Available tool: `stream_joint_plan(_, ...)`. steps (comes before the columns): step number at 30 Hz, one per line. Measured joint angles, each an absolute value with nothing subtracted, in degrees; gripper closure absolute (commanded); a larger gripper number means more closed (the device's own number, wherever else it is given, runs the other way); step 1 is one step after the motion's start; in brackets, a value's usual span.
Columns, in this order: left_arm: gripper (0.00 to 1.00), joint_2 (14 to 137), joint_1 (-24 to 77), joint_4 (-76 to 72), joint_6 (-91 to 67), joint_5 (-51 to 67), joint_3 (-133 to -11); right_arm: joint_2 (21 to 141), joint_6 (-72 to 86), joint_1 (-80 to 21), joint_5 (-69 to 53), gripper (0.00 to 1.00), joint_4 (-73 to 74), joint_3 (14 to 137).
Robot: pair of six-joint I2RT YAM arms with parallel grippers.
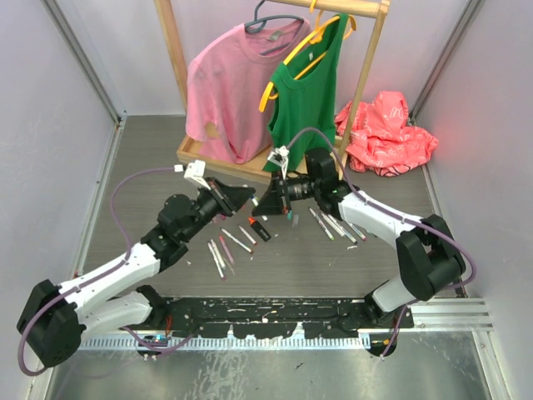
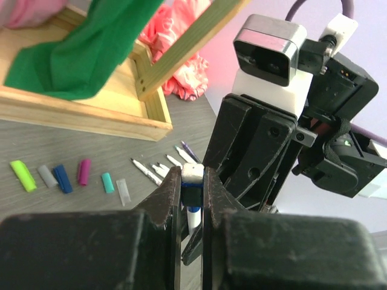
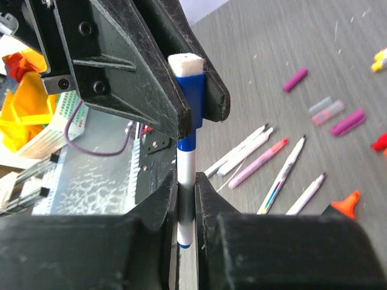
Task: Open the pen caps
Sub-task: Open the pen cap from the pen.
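Both arms meet above the middle of the table (image 1: 333, 271), fingertips nearly touching.

Left gripper (image 2: 192, 180): jaws drawn narrow and clamped on the blue cap (image 3: 188, 93), one finger on each side. The cap's white end stands clear above the fingers.

Right gripper (image 3: 186, 184): jaws drawn narrow and clamped on the white barrel (image 3: 187, 158) of the same pen, just below the cap. A darker blue band shows between cap and barrel. The blue cap lies in line with the barrel; I cannot tell whether it is fully seated or partly drawn off. The pen is held in the air, off the table.

Loose caps (image 2: 83, 171) lie in a row on the table in front of the rack (image 2: 84, 118): green, grey, blue, purple, teal and clear. More caps, purple, pink, red and yellow, show in the right wrist view beside a fan of uncapped pens (image 3: 266, 163). From above, pens lie in two groups, one under each arm.

At the far side, the rack carries a pink shirt (image 1: 225, 92) and a green top (image 1: 310, 100). A red bag (image 1: 387, 133) lies to its right.
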State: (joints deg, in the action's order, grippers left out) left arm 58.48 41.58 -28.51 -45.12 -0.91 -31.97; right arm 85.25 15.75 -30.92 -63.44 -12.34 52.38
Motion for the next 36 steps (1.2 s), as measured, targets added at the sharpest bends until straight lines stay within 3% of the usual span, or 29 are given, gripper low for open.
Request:
stream_joint_plan(12, 1.0, 43.5, 30.7, -15.9, -40.6, 2.5, -31.9, 91.4, 11.8, -38.2, -55.6, 0.99, -15.3, 61.8)
stream_joint_plan(28, 1.0, 42.1, 18.6, -8.4, -43.4, 12.9, -32.1, 97.0, 8.5, -41.0, -52.0, 0.99, -15.6, 65.2)
stream_joint_plan(33, 1.0, 42.2, 1.4, -16.1, -49.1, -1.4, -36.9, 97.3, 8.1, -39.7, -58.9, 0.99, -3.8, 59.3)
stream_joint_plan(36, 1.0, 41.7, -2.5, -21.9, -52.6, -4.4, -38.3, 98.8, 8.1, -39.5, -60.1, 0.99, 1.2, 57.7)
